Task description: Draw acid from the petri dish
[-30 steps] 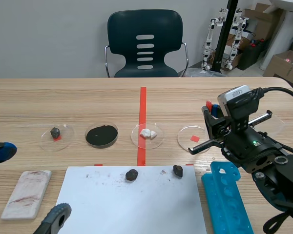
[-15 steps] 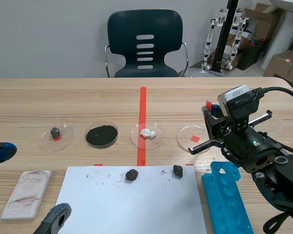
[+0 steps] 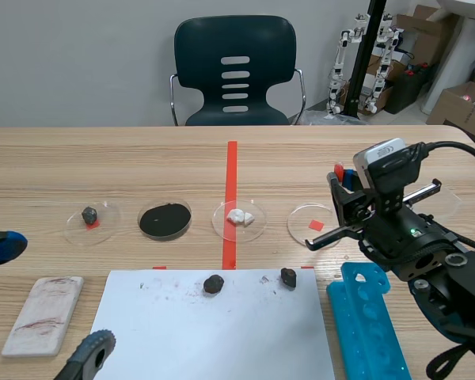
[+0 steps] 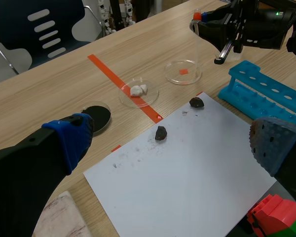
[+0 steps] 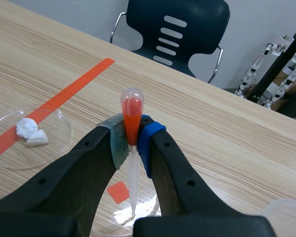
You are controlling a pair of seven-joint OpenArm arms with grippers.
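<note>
Wood-grain desk [image 3: 142, 158] carries everything, and the biggest thing on it is the white paper sheet [image 3: 214, 332] lying on the near side. Just beside the sheet, on the right arm's side, lies the blue tube rack [image 3: 372, 324]. On the other side rests a pale streaked slab [image 3: 43, 314].

The left gripper [image 4: 172, 143] hangs high to the left of the sheet with its fingers spread wide and nothing between them. The right gripper [image 5: 130, 143] stands over the far right dish, its fingers closed narrowly on the dropper.

Beyond the sheet runs a row of four petri dishes. One holds a dark stone [image 3: 91, 222], one black powder [image 3: 165, 219], and one white lumps [image 3: 239, 219]. The last is the clear petri dish [image 3: 301, 222], the one the task concerns, with an orange-red tape mark showing through it. Two small dark rocks [image 3: 214, 284] [image 3: 288, 276] sit apart on the sheet's far edge.

The dropper is held upright, with the pads pressing on the lower end of its orange-red bulb [image 5: 131, 111]. Its thin stem runs down between the fingers, and its tip reaches the bright wet patch in the clear dish.

The task looks about halfway. The dropper is picked up, carried over and dipped. Whether any liquid has risen in the stem cannot be told, as it looks pale along its length. What remains, it seems, is to ease the squeeze so the bulb draws, then lift the tip clear.
</note>
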